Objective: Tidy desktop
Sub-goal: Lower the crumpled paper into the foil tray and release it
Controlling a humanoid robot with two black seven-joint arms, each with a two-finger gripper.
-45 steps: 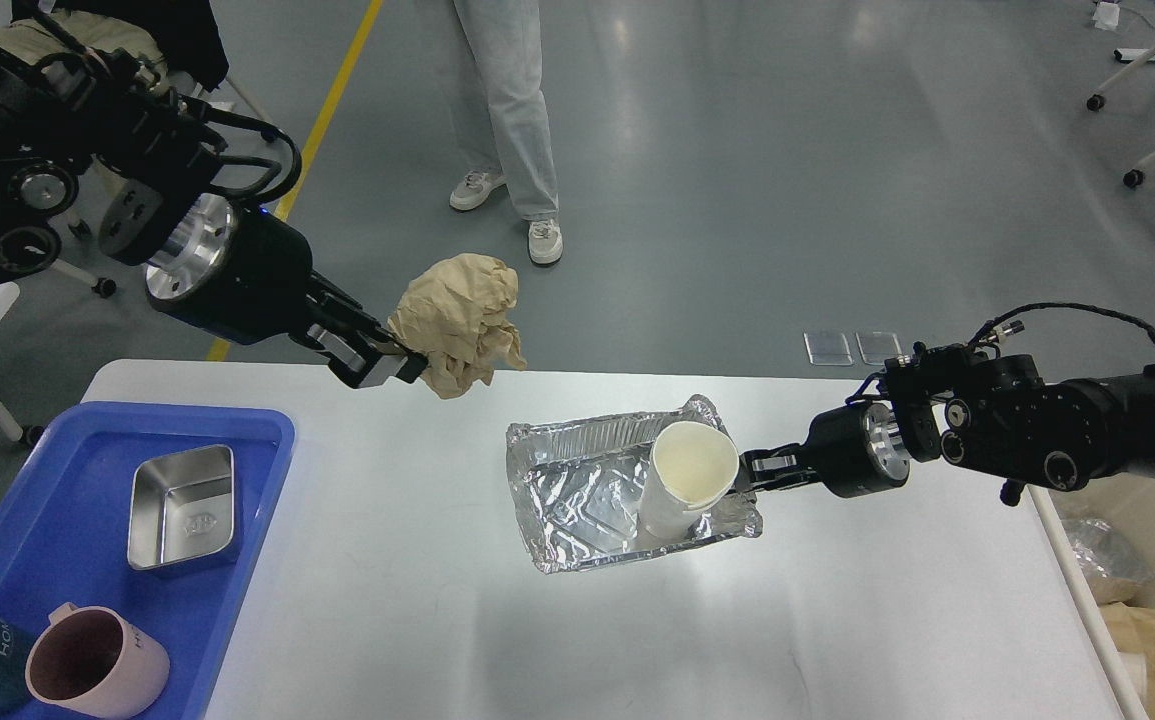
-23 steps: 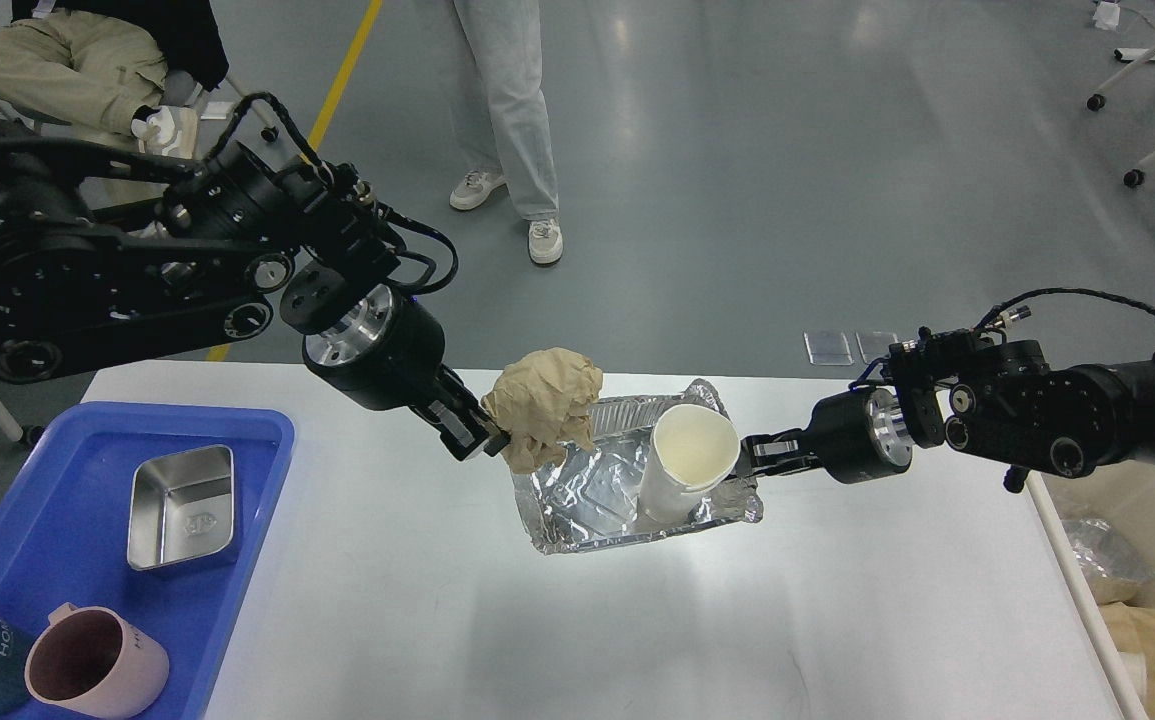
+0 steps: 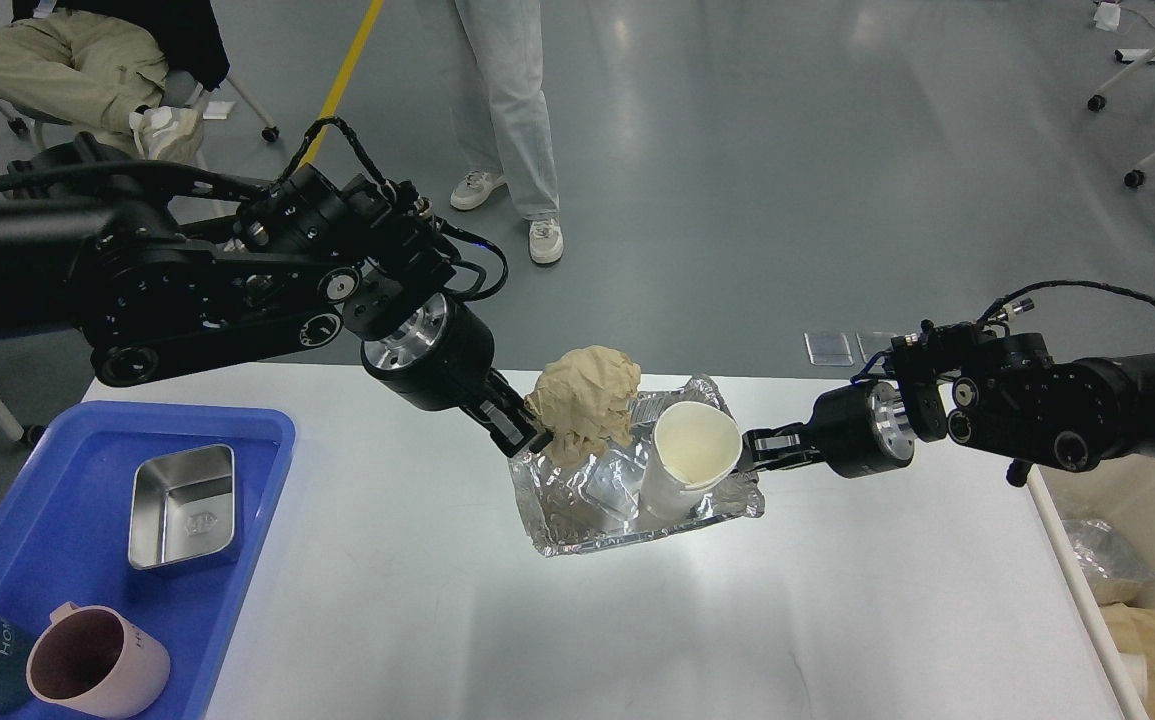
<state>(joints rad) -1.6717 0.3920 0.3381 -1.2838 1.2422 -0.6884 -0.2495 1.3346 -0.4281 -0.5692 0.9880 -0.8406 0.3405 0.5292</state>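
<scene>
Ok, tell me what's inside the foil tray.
A white paper cup stands inside the foil tray. The left gripper holds crumpled brown paper over it, hiding the tray's far-left corner.

Glossy grey-green concrete floor (image 3: 737,180), mirroring soft patches of overhead light. Painted yellow floor line (image 3: 342,85) slanting down from top centre toward the left. Standing in the middle distance, a person in pale grey trousers and white sneakers (image 3: 502,130), cut off above the thighs. Seated at top left, a second person in khaki trousers (image 3: 67,65) on a wheeled chair. White castor-footed furniture legs (image 3: 1152,90) at top right. Two small clear rectangular plates (image 3: 852,347) lying flat on the floor. Crumpled clear plastic bag and brown paper (image 3: 1127,600) heaped at lower right.
</scene>
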